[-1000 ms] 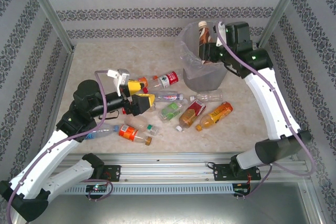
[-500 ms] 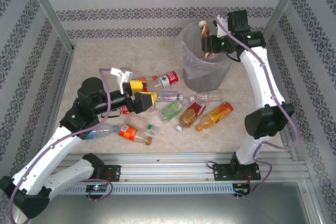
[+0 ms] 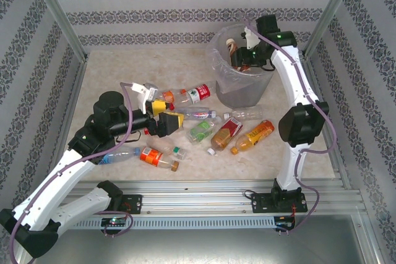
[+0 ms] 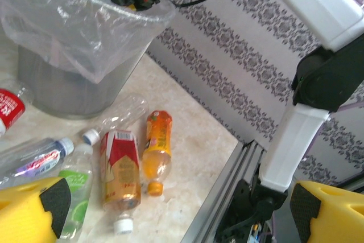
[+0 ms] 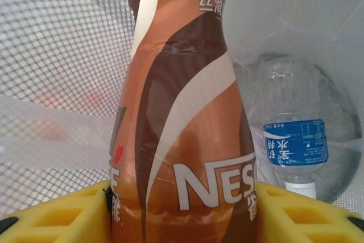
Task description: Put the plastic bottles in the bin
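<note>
My right gripper [image 3: 240, 59] is shut on a brown Nescafe bottle [image 5: 187, 129] and holds it upright inside the mouth of the grey bin [image 3: 247, 94]. The bin's clear bag [image 5: 57, 55] surrounds the brown bottle [image 3: 232, 49]. A blue-labelled water bottle [image 5: 296, 152] lies at the bottom. Several bottles lie on the table left of and in front of the bin, among them a red-labelled one [image 3: 199, 93], a green one [image 3: 201, 131], an amber one [image 4: 120, 169] and an orange one [image 4: 156, 146]. My left gripper [image 3: 163, 114] hovers open over their left side, nothing between its yellow fingers [image 4: 34, 203].
An orange-labelled bottle [image 3: 154, 157] and a blue-labelled one [image 3: 117, 154] lie near the front left. The aluminium rail [image 3: 204, 187] borders the table's near edge. Patterned walls close in the back and sides. My right arm's white link [image 4: 301, 135] stands by the rail.
My right gripper has carried the brown bottle left and down into the bin's mouth, its arm folding upright. The left gripper has barely shifted.
</note>
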Available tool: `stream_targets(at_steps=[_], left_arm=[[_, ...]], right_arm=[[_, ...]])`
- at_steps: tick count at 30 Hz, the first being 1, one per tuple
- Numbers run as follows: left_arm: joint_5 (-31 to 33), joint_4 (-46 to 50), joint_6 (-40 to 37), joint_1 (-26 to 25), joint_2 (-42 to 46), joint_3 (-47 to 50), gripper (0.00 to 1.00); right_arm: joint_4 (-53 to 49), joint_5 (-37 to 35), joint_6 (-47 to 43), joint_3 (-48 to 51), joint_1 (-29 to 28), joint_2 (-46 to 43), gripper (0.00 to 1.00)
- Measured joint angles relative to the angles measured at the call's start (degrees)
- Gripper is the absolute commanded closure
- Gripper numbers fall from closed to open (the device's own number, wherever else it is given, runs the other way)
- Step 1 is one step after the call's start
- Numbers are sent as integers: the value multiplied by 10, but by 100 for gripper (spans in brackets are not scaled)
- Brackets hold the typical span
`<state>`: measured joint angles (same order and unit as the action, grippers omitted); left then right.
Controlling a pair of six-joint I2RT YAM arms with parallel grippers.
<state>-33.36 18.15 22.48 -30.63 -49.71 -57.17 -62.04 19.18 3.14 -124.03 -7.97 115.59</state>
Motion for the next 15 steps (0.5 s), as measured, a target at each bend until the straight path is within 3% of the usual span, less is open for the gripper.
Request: stream_targets(at_steps=[8, 15], left_arm=[[52, 128, -21, 0, -2, -35, 0], [101, 197, -28, 0, 14, -43, 0]], right_arm=[[-8, 0, 1, 0, 0, 2, 26], [-8, 5, 11, 0, 9, 0, 20]])
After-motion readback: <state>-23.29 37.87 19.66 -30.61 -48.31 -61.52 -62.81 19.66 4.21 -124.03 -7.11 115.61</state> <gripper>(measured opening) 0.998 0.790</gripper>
